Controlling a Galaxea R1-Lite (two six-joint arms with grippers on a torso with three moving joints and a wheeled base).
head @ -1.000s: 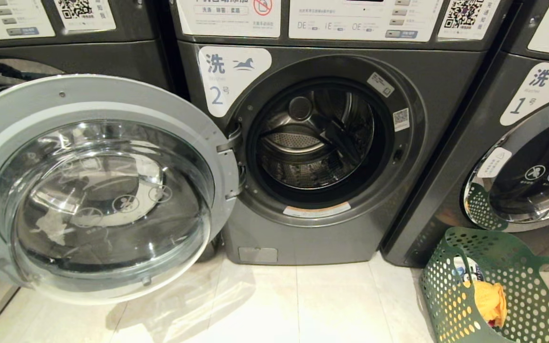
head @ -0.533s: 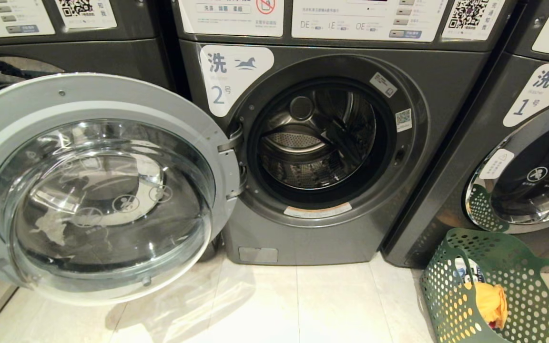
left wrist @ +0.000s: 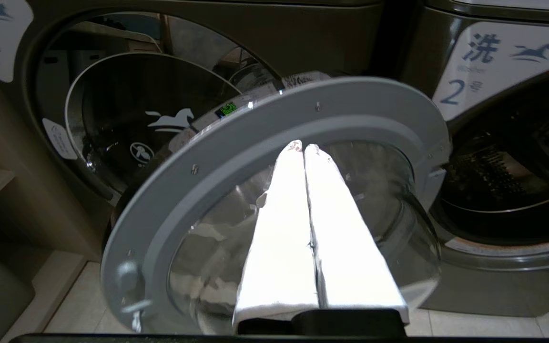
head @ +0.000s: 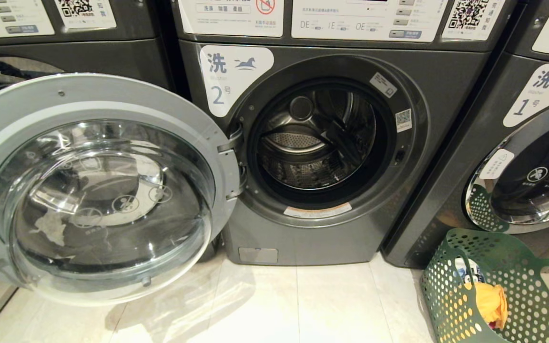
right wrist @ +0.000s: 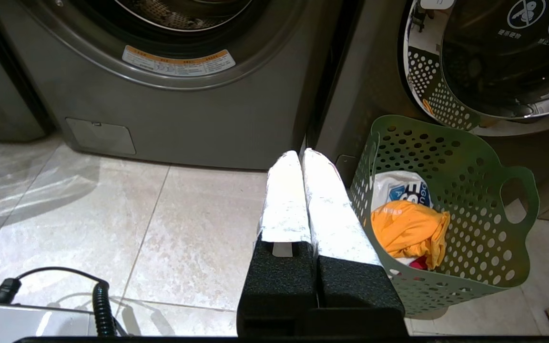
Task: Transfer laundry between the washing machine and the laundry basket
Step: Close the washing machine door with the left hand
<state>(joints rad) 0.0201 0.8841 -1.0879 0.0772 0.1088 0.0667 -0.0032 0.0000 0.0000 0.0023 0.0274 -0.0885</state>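
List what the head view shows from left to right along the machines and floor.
Open washer door → drum opening of washer 2 → shut door of washer 1 → green laundry basket holding an orange garment.

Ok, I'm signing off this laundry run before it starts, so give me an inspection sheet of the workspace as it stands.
Surface: pale tiled floor, bare in front of washer.
Job's things: washer number 2, door swung wide open; green perforated laundry basket on its right, holding an orange garment and a white printed one.
Clutter: nothing seen.
Hands: left hand shut, empty, facing the open door; right hand shut, empty, beside the basket.
Cables: black coiled cable by robot base.
Surroundings: washer number 1, closed.
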